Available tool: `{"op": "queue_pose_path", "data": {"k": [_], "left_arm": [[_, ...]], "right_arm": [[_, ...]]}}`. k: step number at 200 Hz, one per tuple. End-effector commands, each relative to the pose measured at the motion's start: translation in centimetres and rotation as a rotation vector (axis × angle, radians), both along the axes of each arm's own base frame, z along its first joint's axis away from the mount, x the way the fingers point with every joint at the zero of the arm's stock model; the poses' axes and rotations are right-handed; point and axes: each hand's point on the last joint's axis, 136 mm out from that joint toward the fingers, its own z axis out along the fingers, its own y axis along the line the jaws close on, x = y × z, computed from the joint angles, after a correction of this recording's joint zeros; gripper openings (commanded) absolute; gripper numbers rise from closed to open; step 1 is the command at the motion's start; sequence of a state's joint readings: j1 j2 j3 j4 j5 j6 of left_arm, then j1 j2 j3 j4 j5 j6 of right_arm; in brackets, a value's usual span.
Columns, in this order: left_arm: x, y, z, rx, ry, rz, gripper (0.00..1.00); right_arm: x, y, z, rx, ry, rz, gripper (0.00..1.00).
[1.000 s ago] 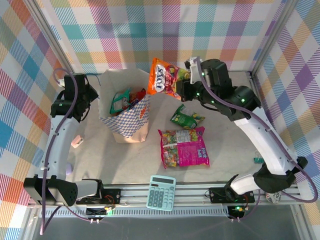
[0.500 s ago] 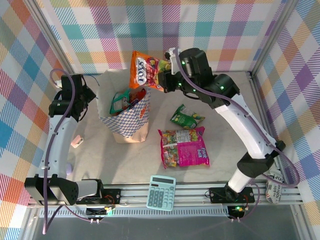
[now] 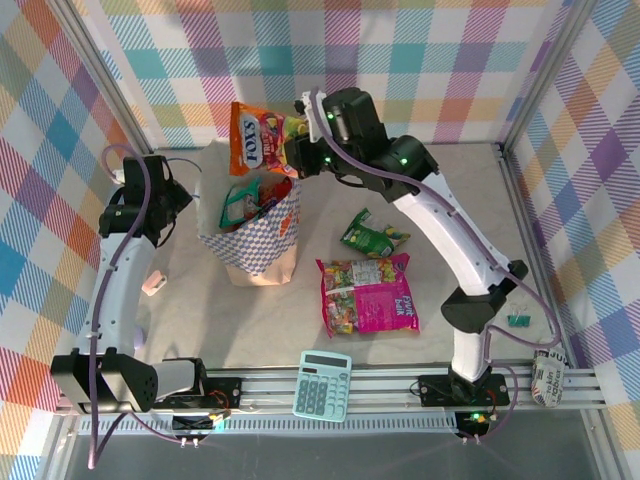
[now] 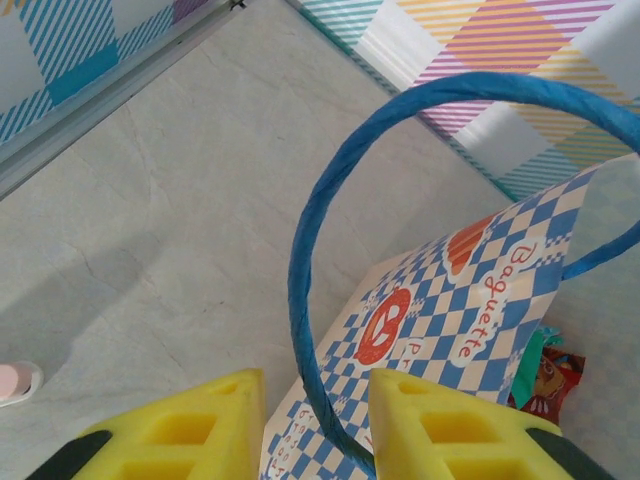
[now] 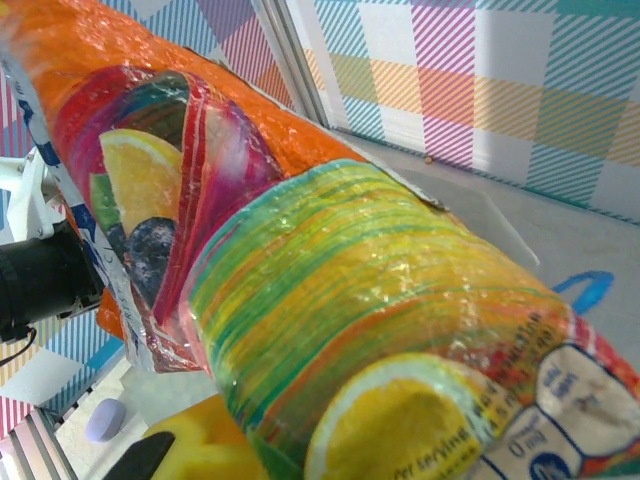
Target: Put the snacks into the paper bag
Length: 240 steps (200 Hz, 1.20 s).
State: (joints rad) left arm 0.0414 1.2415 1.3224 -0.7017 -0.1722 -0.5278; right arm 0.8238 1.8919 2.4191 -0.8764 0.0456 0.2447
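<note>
Progress: task is running partway, by my judgement past the halfway mark; some snacks are sitting in the bag (image 3: 262, 250), one is hanging in the air and two are lying outside.
Bag: is standing upright on the left half of the counter (image 3: 450, 200), with its mouth gaping upward.
Bag contents: teal packet (image 3: 238, 205) and something red beside it are showing at the mouth; the count below them cannot be told.
Right tool (image 3: 292, 157): is clamping the orange packet (image 3: 258, 138) by one end and holding it high, just over the bag's far rim; the packet is not yet inside.
Left tool (image 4: 315, 392): is waiting at the bag's left side; fingers are standing apart, and the blue handle (image 4: 300, 250) is running between them and lying against one, apparently hooked rather than pinched.
Outstanding items: green packet (image 3: 373, 236) and magenta packet (image 3: 368, 294) are lying flat on the counter right of the bag, near each other and clear of both tools.
Calculator (image 3: 322, 385): is lying at the near edge; it is not a snack and is judged to stay out.
Work left: orange packet is awaiting lowering and release into the mouth; two pickups are judged to follow.
</note>
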Motion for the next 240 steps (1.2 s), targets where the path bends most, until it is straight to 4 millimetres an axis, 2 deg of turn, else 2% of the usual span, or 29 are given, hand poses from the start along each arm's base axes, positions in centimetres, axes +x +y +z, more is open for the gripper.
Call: {"op": "queue_pose_path", "data": {"k": [1, 65, 109, 148, 188, 240], "left_arm": [[-0.4, 0.6, 0.7, -0.004, -0.032, 0.007, 0.33], [-0.8, 0.8, 0.4, -0.009, -0.033, 0.001, 0.33], [-1.1, 0.9, 0.4, -0.006, -0.042, -0.005, 0.33], [-1.1, 0.8, 0.0, -0.01, -0.034, -0.01, 0.33], [-1.1, 0.9, -0.1, -0.007, -0.031, -0.009, 0.33], [-1.0, 0.9, -0.3, -0.01, -0.028, -0.013, 0.33]], "right_arm": [[-0.3, 1.3, 2.8, 0.073, -0.066, 0.049, 0.0], [0.7, 4.7, 1.0, 0.129, 0.0, 0.099, 0.0], [1.8, 5.8, 0.0, 0.14, 0.011, 0.09, 0.0], [2.3, 7.3, -1.7, 0.138, 0.032, 0.125, 0.0], [2.7, 7.8, -4.0, 0.095, 0.071, 0.124, 0.0], [1.5, 7.6, -6.8, 0.009, 0.142, 0.175, 0.0]]}}
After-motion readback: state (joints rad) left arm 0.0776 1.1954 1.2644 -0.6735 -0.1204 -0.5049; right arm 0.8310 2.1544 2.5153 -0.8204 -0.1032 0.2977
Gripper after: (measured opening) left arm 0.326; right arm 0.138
